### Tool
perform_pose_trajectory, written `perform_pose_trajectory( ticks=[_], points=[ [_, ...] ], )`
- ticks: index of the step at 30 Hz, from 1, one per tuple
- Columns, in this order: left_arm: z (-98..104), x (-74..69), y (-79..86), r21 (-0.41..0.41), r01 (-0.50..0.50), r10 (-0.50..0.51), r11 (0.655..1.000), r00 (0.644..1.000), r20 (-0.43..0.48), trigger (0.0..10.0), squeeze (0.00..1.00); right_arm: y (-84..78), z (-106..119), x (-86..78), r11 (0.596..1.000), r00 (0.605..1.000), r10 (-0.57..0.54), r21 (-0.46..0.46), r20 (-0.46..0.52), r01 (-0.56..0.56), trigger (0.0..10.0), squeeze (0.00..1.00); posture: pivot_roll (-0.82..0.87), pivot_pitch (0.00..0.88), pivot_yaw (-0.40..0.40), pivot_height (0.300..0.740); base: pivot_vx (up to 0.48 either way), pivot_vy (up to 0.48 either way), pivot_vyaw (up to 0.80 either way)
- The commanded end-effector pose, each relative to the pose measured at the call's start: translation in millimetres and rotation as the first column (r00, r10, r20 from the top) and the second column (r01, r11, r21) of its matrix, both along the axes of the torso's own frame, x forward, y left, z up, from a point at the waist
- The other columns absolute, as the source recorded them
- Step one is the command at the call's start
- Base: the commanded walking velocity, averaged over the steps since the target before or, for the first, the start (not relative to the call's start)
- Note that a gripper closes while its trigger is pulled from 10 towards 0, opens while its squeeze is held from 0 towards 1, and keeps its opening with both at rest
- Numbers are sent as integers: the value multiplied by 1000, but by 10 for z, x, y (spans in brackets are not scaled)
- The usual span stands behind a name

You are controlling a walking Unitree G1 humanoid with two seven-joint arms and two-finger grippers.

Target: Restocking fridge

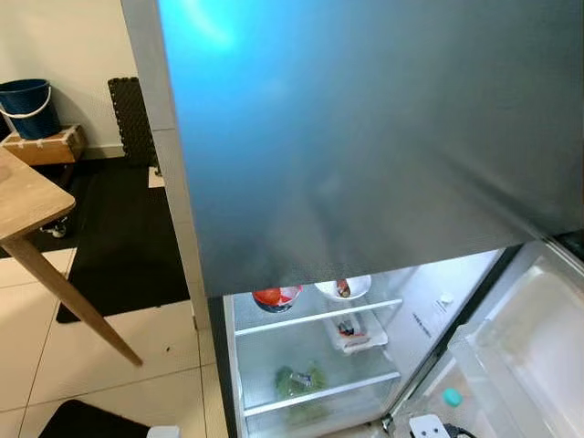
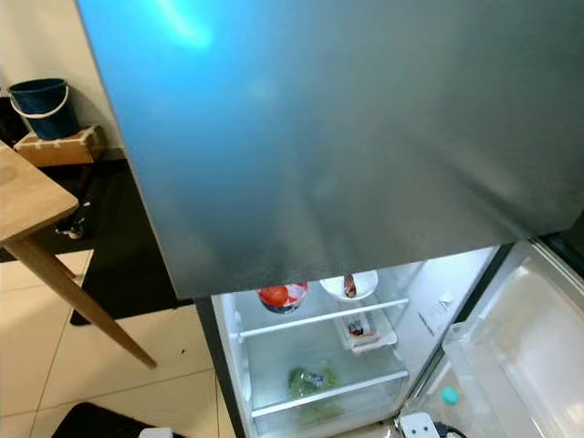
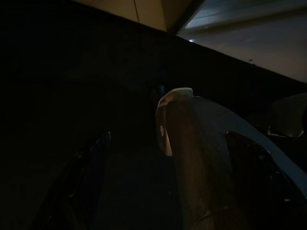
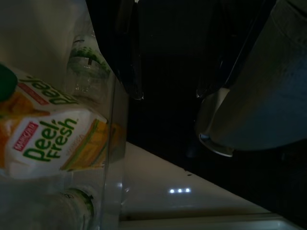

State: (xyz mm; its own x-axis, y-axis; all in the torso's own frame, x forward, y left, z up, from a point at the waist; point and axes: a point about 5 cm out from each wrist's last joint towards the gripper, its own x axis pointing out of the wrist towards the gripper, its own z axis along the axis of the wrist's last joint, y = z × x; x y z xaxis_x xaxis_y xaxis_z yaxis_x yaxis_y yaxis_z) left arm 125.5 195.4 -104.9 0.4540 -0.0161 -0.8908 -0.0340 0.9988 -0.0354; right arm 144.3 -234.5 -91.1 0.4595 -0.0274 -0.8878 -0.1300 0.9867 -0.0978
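The robot stood at the tall grey metal fridge [image 1: 365, 137]. Its smooth, shiny top door was closed and the bottom part was open and lit inside. This looked like the step between items: some food was already in, and more probably had to be fetched.

On the top glass shelf [image 1: 315, 317] sat a round red and white bowl [image 1: 276, 297] near the left edge and a white bowl [image 1: 343, 288] toward the right edge. On the shelf below lay a flat clear plastic pack [image 1: 356, 332] near the right edge. Leafy green vegetables [image 1: 299, 379] lay at the bottom left. The open white plastic door [image 1: 520, 347] had smooth clear bins.

In the right wrist view, the right gripper [image 4: 170, 93] hung beside a clear door bin [image 4: 112, 158], its 2 black fingers [image 4: 129, 57] spread apart and holding nothing. An orange and white Peel Fresh juice carton [image 4: 53, 139] lay inside that bin, next to clear plastic bottles [image 4: 84, 67].

The left gripper [image 3: 158, 191] hung in the dark, and the pictures did not show how it was set.

The next move probably called for turning toward the light wooden table [image 1: 27, 205] to find another item.
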Motion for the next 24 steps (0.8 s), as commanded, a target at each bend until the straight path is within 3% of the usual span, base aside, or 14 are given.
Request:
perform_pose_trajectory(
  ticks=[1,24],
  points=[
    [-45,-118,-51,-8,14,-14,1000,999,-47,10000,0,-27,1,-15,1000,1000,5,-6,-10,-5,10000,0,-16,0,-30,740,-285,0,0],
    [-54,-127,-104,-16,31,-31,999,998,-50,10000,0,-90,29,21,999,1000,17,-28,-14,-18,10000,0,-27,0,-40,740,-300,0,0]
  ],
)
